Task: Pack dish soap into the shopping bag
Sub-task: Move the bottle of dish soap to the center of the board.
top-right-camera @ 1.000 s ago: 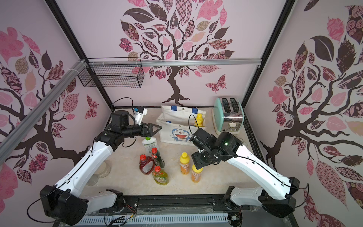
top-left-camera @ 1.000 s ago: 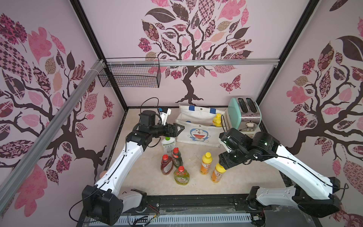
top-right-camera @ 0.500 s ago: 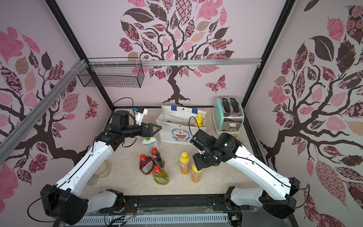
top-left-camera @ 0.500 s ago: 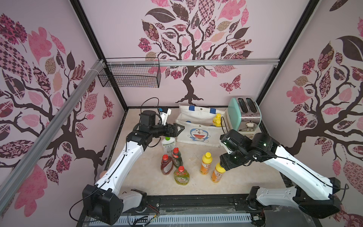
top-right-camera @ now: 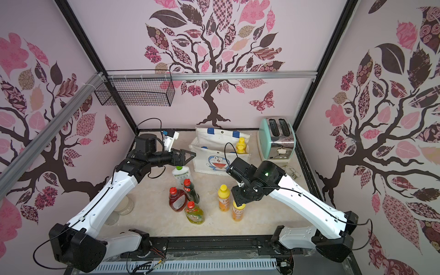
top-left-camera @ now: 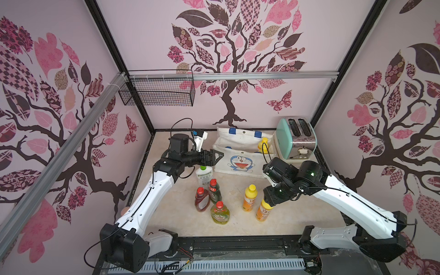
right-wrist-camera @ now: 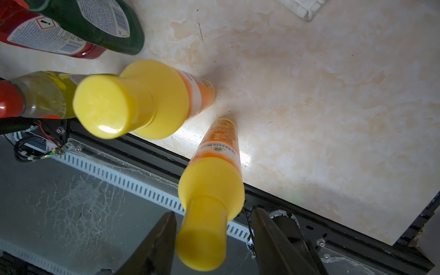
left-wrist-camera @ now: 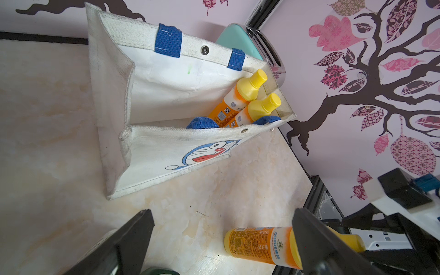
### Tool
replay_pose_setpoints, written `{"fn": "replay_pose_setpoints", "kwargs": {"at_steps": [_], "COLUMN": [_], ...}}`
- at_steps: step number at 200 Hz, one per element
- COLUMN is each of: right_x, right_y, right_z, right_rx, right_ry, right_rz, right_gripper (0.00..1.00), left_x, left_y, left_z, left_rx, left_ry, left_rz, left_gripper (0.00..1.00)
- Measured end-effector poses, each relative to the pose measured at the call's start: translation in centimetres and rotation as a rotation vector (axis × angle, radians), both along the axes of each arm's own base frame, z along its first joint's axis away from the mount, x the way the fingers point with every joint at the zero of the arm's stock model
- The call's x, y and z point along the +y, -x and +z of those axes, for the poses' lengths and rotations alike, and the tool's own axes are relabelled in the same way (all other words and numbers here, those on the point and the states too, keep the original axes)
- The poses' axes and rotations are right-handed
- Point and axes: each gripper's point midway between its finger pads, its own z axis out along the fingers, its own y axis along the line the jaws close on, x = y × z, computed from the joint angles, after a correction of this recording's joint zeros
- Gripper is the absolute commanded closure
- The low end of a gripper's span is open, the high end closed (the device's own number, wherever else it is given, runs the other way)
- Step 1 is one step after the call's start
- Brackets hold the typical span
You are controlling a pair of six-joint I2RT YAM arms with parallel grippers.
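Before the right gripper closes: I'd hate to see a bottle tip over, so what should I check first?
1. Is the right gripper astride the cap of the front orange bottle? Ok.
2. Are the jaws pressing on the cap? Not ok, a gap shows on one side.
3. Is that bottle standing on the table? Ok.
4. Is the neighbouring orange bottle clear of the gripper? Ok, apart.
5. Is the shopping bag open, with room beside the two packed bottles? Ok.
6. Is the left gripper open and empty? Ok.
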Motion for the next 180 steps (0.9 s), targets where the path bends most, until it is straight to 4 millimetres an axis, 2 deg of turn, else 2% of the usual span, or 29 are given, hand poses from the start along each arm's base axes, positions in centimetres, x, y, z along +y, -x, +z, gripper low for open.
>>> {"fn": "replay_pose_setpoints", "kwargs": {"at_steps": [128,180], "right_x": [0.27,0.12], "right_y": [0.08,0.20], "right_z": [-0.33,-0.83], "right_rx": [0.014,0.022], "right_ry": [0.006,0.020], "right_rz": [0.018,0.024], "right_gripper": [0.57,0.69], "left_x": [-0.05,-0.06], "left_y": [0.03,0.04], "left_z": [0.00,0.00], "left_rx": [0.000,0.000], "left_ry": [0.000,0.000], "left_rz": [-0.002,-0.002], "left_gripper": [0.03,0.03]}}
